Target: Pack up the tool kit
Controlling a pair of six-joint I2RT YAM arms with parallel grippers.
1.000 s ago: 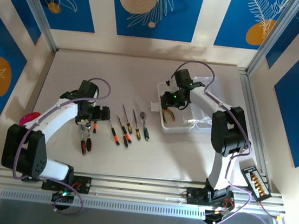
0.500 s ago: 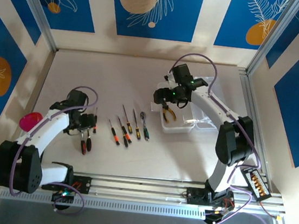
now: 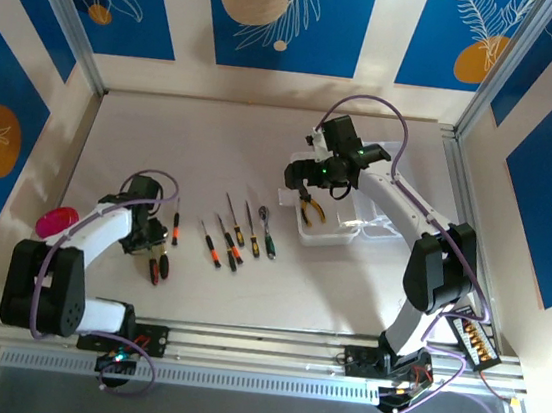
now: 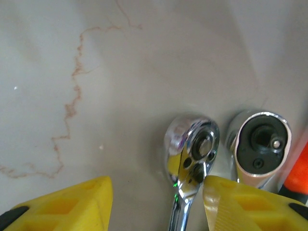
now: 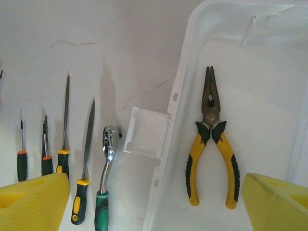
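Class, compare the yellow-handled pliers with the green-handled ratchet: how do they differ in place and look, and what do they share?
The yellow-handled pliers lie inside the clear box; the ratchet lies outside it on the table. The pliers have two yellow-and-black handles; the ratchet has one green handle. The pliers end in a dark tapered nose; the ratchet ends in a shiny rounded head. Both lie flat, handles pointing the same way.

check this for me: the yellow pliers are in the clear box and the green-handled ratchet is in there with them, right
Not quite. The yellow pliers do lie in the clear box, but the green-handled ratchet is outside it, on the table beside the screwdrivers. The right wrist view shows this.
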